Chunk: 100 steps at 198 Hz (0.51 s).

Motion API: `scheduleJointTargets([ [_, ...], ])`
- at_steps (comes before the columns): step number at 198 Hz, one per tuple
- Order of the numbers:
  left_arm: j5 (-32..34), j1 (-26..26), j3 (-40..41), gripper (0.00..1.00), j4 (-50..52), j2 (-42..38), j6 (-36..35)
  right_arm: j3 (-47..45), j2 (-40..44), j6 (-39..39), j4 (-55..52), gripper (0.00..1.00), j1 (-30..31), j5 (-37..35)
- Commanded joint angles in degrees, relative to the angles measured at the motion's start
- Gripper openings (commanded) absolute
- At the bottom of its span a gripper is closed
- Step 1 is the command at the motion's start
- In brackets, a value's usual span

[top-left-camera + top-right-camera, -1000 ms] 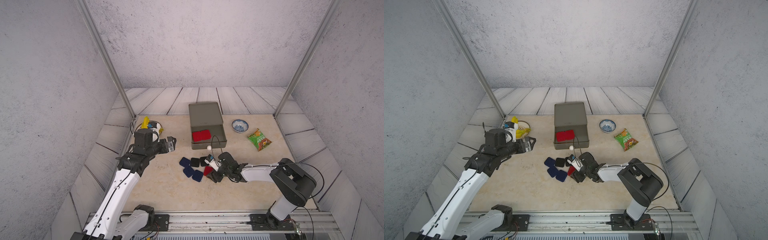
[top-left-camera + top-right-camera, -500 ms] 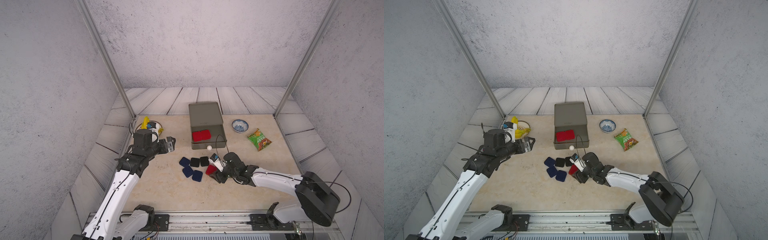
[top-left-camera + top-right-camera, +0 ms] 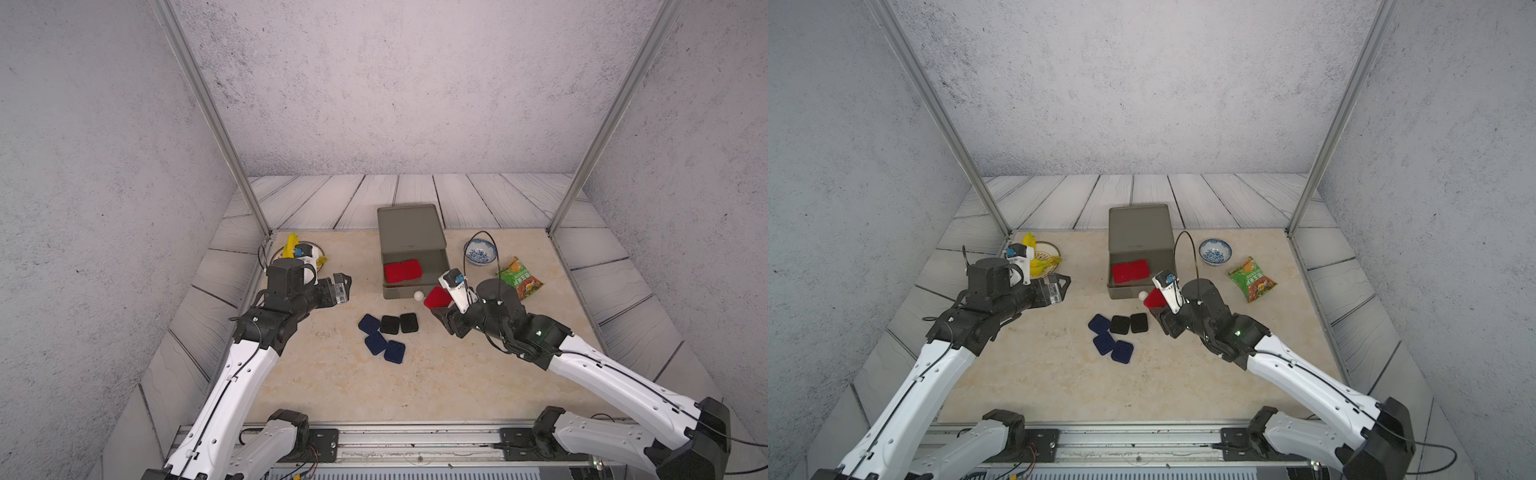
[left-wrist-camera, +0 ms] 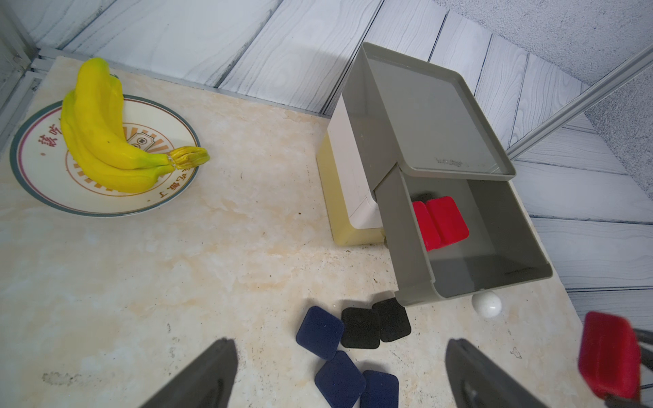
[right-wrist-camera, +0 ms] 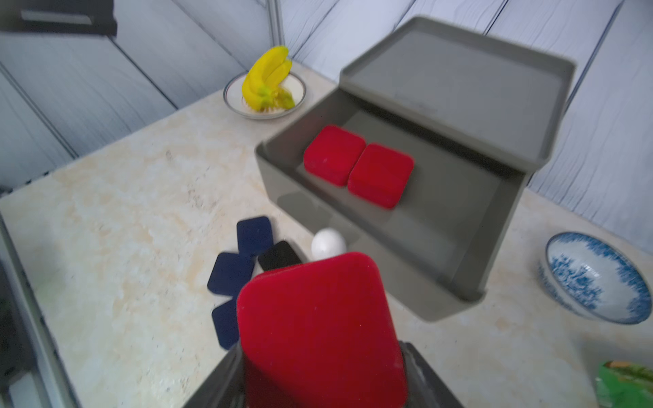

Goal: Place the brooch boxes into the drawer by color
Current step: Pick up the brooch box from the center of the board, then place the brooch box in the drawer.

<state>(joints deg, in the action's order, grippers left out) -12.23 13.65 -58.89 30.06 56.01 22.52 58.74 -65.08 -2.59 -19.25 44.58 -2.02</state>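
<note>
Just right of centre in both top views, we see the right gripper clamped on a red brooch box beside the white knob of the grey top drawer — it stands open, with two red boxes side by side inside. Left of centre, the left gripper hangs spread wide and empty. At centre, three dark blue boxes and two black boxes lie clustered on the table.

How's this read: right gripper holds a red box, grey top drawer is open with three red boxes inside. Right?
Wrong count. The grey drawer holds two red boxes, not three, side by side in the right wrist view. The rest stands: the right gripper holds a third red box, and the drawer is open.
</note>
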Motion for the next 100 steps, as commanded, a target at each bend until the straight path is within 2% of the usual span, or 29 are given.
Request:
scheduleJointTargets([
  [1,0.10,0.42,-0.70,0.98,-0.20,-1.21,-0.20,8.46,-5.67,-0.91,-6.94,0.47,-1.59,-3.92],
  [49,0.76,0.42,-0.78,0.98,0.57,-1.76,-1.07,23.52,-18.92,-3.67,-14.13,0.46,-7.49,-1.70],
  [100,1.15,0.41,-1.22,0.98,0.74,-1.14,-1.65,30.94,-27.08,-5.11,-17.03,0.46,-8.69,-0.27],
])
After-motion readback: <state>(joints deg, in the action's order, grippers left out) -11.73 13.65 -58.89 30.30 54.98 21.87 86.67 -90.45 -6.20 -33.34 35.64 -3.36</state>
